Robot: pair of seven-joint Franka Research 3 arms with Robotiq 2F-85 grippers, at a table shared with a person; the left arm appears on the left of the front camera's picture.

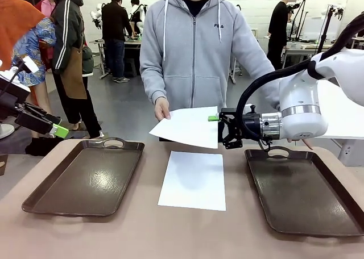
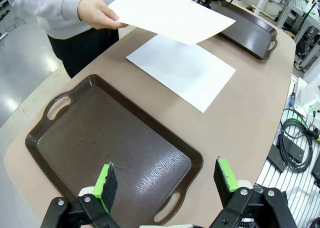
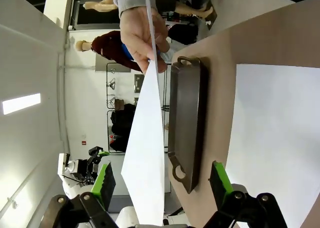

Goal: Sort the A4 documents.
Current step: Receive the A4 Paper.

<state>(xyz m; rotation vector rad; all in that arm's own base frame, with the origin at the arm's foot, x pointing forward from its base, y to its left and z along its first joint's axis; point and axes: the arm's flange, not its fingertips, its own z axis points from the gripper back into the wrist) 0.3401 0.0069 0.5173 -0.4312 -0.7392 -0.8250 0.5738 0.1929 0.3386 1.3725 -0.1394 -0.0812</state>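
Note:
One A4 document (image 1: 193, 180) lies flat on the table between two brown trays. A person's hand (image 1: 162, 108) holds a second A4 document (image 1: 185, 125) in the air above the table's far edge. My right gripper (image 1: 222, 131) is open at that sheet's right edge. In the right wrist view the held sheet (image 3: 145, 138) runs edge-on between the two green pads (image 3: 220, 180) without being clamped. My left gripper (image 2: 166, 178) is open with nothing in it, hovering over the near end of the left tray (image 2: 100, 133). In the front view it sits at the far left (image 1: 58, 130).
The left tray (image 1: 85, 179) and right tray (image 1: 301, 191) hold nothing. The person stands at the far side, mid-table. A coiled cable lies beyond the table's near edge. Other people and tables stand farther back.

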